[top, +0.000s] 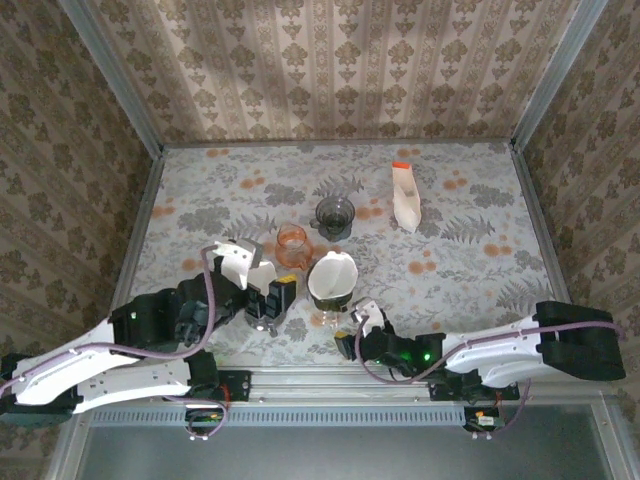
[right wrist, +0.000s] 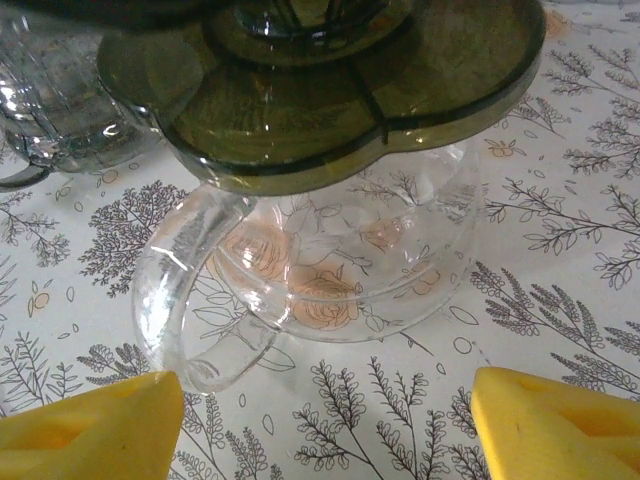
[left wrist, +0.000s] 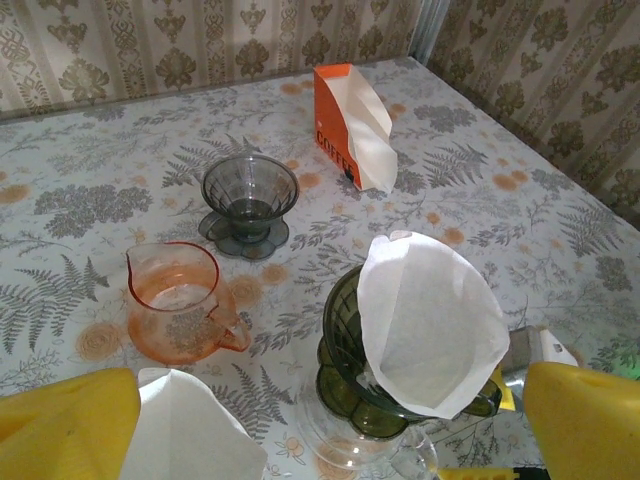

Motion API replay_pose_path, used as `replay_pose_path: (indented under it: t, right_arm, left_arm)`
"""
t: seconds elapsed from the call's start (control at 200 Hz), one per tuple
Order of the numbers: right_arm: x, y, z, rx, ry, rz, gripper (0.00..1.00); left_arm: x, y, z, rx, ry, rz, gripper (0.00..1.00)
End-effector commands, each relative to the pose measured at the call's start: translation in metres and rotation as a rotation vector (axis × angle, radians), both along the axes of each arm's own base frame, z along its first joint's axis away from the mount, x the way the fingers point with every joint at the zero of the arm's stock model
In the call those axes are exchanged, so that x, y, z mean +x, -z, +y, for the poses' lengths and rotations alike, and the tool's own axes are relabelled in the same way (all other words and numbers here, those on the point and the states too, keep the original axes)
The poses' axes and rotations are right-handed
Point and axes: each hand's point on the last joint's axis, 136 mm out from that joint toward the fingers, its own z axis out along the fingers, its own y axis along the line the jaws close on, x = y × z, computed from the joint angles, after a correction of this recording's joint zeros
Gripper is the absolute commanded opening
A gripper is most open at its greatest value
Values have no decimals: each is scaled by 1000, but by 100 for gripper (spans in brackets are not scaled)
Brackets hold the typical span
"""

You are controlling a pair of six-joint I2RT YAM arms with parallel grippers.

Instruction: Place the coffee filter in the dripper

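**Top external.** Item: white paper cone coffee filter [top: 333,273], frame centre, standing in the dark green ribbed glass dripper [top: 320,298] on the floral-patterned bench [top: 480,270]. Left end effector [top: 270,303] is just left of it, jaws spread wide and empty. Right end effector [top: 351,330] is just below it, jaws parted and holding nothing.

**Left wrist.** Coffee filter [left wrist: 430,325], right of centre: clean, mouth open, leaning right, top edge well above the rim of the dripper [left wrist: 345,335]. Its tip is hidden inside. Judged very light, limp and easily crushed or torn. Best taken by a gentle pinch on the free upper edge, or pressed down along the inner wall. The dripper sits on a clear glass server [left wrist: 355,455]. An orange glass pitcher [left wrist: 180,305] stands at left, an orange box [left wrist: 335,125] of filters at top.

**Right wrist.** Server [right wrist: 340,270] at centre, handle toward lower left, with the dripper [right wrist: 330,90] base resting on top. Both are glass, judged fragile and slippery. Yellow fingertips [right wrist: 90,425] sit apart in the lower corners with nothing between them.
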Motion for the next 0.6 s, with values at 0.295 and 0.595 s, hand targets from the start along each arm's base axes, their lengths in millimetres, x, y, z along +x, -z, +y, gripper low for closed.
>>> replay_pose_path:
  t: [0.295,0.595]
  right_arm:
    - [22,-8,16,62,-52,-9,74]
    - [41,-8,19,75,-7,-24,73]
  left_arm:
    - [5,-13,10,-28,-34,-33,100]
    - [6,-15,16,-30,-48,-45,100]
